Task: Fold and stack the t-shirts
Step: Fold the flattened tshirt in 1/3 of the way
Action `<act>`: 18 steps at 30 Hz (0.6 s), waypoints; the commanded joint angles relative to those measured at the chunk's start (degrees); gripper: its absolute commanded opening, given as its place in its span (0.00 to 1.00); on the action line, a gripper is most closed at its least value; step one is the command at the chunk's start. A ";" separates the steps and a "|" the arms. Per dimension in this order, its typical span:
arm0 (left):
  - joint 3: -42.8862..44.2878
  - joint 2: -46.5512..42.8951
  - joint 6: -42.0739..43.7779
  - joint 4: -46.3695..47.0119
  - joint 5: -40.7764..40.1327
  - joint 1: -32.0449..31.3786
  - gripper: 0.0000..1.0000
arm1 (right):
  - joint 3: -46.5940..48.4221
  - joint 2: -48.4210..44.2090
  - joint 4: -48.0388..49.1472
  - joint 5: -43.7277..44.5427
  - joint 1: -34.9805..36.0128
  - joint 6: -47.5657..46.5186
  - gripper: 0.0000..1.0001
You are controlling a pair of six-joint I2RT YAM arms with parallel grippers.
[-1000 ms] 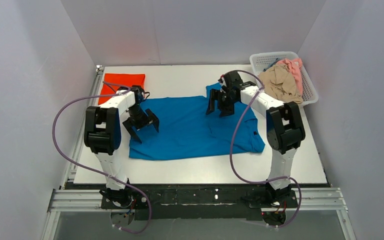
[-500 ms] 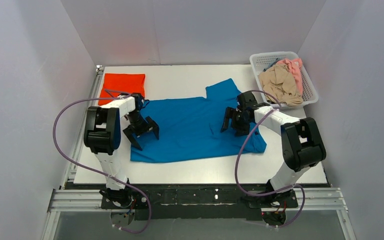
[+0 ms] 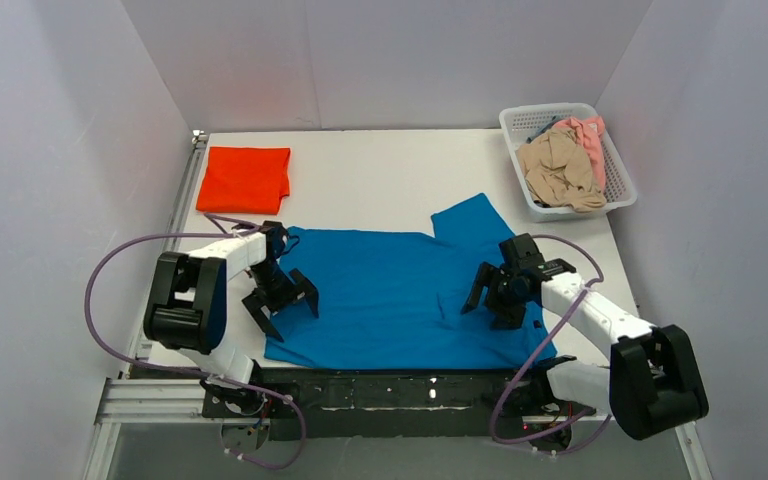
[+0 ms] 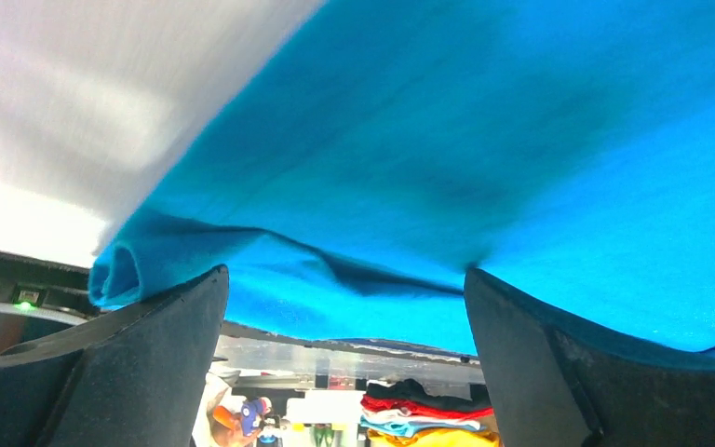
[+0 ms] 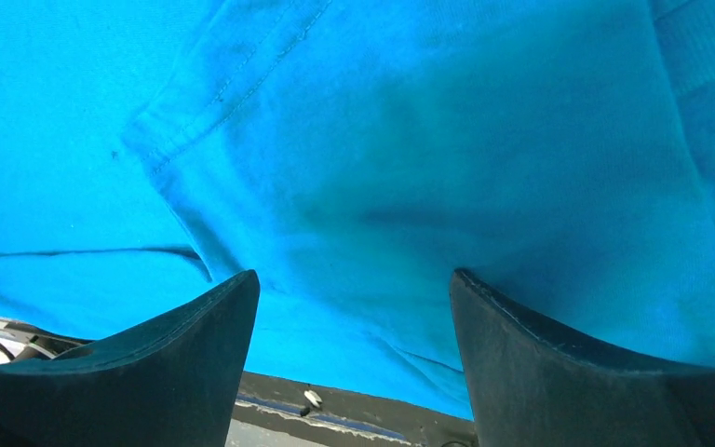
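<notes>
Blue t-shirt [image 3: 380,290] overruns frame edges in both wrist views; left one blurred. Left tool [image 3: 285,308] & right tool [image 3: 497,308]: fingertip contact w/ cloth can't tell. Basket [image 3: 550,107] contents partly buried, unclear.

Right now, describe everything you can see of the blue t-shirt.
The blue t-shirt is bright, soft-looking cloth with stitched seams, spread nearly flat on the near half of the white table, reaching its front edge. One sleeve sticks out toward the far right. Its edge by the left arm is rolled. The left gripper and right gripper, both open, seem to press on its two ends.
</notes>
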 commanded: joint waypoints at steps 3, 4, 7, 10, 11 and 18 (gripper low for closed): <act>-5.01 -7.32 -3.19 -7.40 -1.44 -0.21 1.00 | -2.23 -6.67 -3.96 4.60 0.05 2.58 0.84; -4.41 -7.95 -2.68 -7.80 -1.80 -0.23 1.00 | -1.15 -6.88 -3.82 5.28 0.05 1.53 0.85; 1.31 -8.08 -1.04 -11.71 -4.53 -0.23 0.99 | 4.48 -6.97 -3.92 7.15 0.09 -2.24 0.87; 8.95 -7.48 0.32 -13.87 -7.25 -0.16 1.00 | 11.54 -6.56 -4.02 10.96 -0.04 -5.23 0.89; 12.59 -6.80 0.55 -14.29 -8.49 -0.14 1.00 | 13.99 -6.18 -3.82 12.22 -0.04 -5.93 0.90; 36.52 8.46 8.45 -16.90 -15.96 1.58 0.99 | 22.44 -3.15 -1.33 15.19 -0.45 -7.54 0.93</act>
